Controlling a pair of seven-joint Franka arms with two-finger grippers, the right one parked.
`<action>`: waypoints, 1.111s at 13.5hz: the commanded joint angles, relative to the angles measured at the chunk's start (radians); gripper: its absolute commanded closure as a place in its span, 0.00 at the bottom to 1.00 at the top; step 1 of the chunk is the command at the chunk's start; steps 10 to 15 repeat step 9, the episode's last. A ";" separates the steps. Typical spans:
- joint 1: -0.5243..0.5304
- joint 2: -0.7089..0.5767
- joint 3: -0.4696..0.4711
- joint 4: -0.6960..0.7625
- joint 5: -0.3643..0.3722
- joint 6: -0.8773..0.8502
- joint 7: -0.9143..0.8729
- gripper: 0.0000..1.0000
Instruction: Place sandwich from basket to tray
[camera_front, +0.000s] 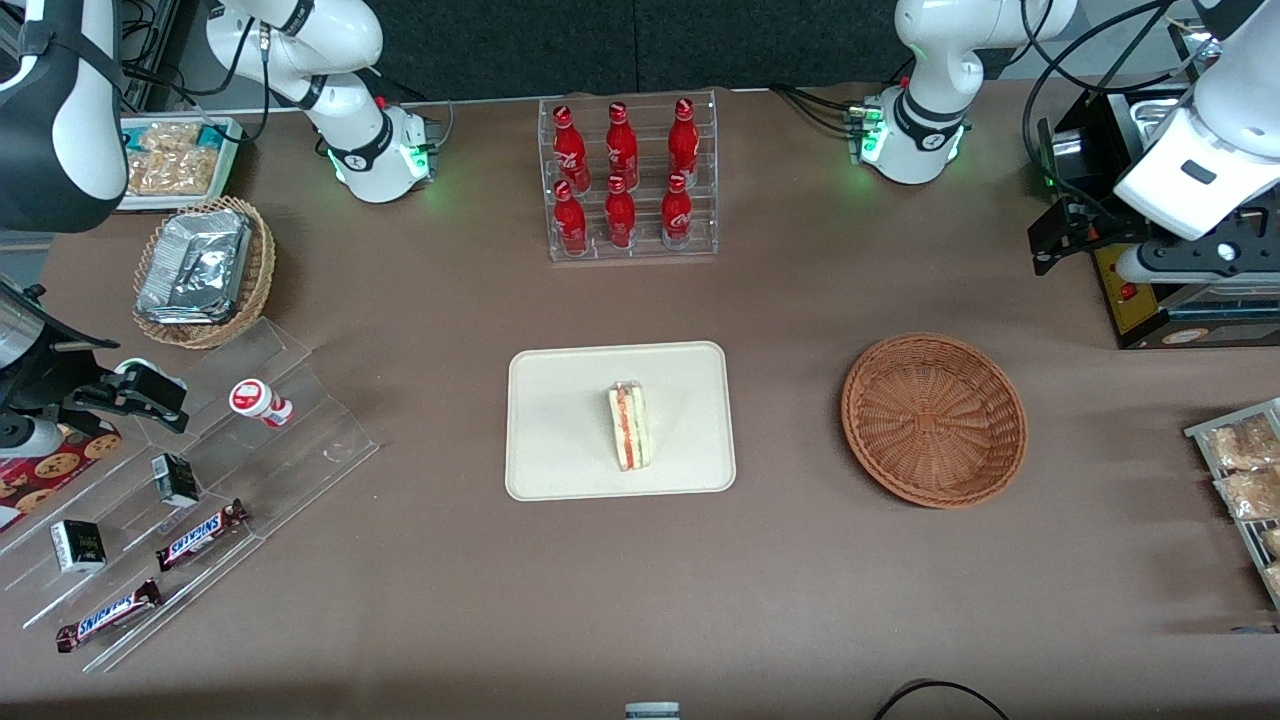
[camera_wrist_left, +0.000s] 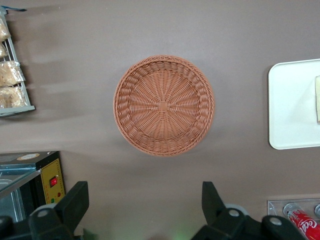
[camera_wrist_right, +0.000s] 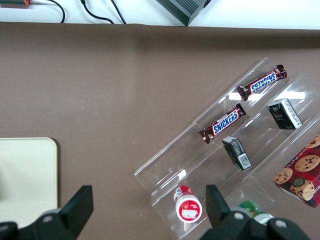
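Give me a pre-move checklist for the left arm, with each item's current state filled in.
1. Sandwich on the tray: ok, it stands near the tray's middle, inside the rim.
2. Basket emptied: ok, only bare wicker shows inside.
3. Gripper free of load: ok, fingers spread wide with nothing between them.
4. Gripper clear of the basket: ok, it hangs high above the table, farther from the front camera than the basket.
5. Sandwich stable: cannot tell for certain; it rests on one edge with the filling facing up, and nothing touches it.
6. Bottle rack out of the way: ok, well apart from the tray and basket.
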 joint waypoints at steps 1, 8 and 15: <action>-0.012 0.008 0.003 0.031 0.010 -0.029 0.008 0.00; -0.004 0.006 0.006 0.033 -0.003 -0.057 0.011 0.00; -0.004 0.006 0.007 0.033 -0.005 -0.057 0.011 0.00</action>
